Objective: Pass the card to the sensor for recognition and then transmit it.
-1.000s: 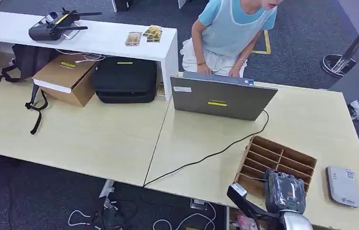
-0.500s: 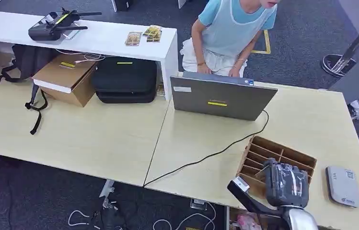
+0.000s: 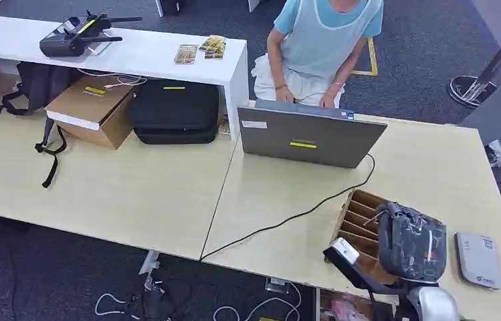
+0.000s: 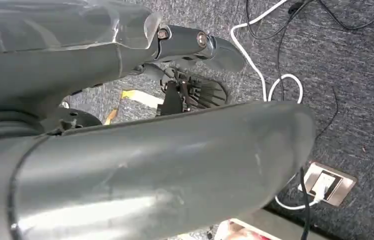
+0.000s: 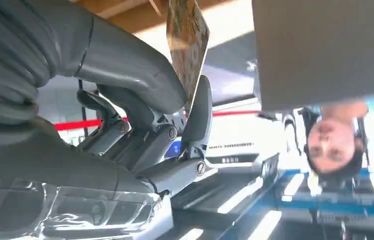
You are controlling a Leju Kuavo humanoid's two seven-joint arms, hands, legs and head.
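Fingers (image 5: 197, 112) of the right hand (image 3: 411, 242) are pressed against the thumb in the right wrist view, and a card (image 5: 187, 42) is pinched between them. The card is seen nearly edge-on, thin and flat, with a yellowish printed face; its print cannot be read. In the head view the right hand is wrapped in a clear plastic cover and is held above the brown cardboard organizer (image 3: 361, 217), over its right-hand compartments. The card itself cannot be made out in the head view.

The sensor (image 3: 478, 259), a flat grey device, lies on the light wooden table (image 3: 435, 174) just to the right of the organizer, close to the table's right edge. Bare tabletop is seen between the organizer and the open laptop (image 3: 311, 137), crossed by a black cable (image 3: 287, 219). A person (image 3: 321, 47) is seated behind the laptop.

The left hand (image 4: 125, 165) is seen above grey carpet and cables; whether its fingers are spread or curled cannot be told.
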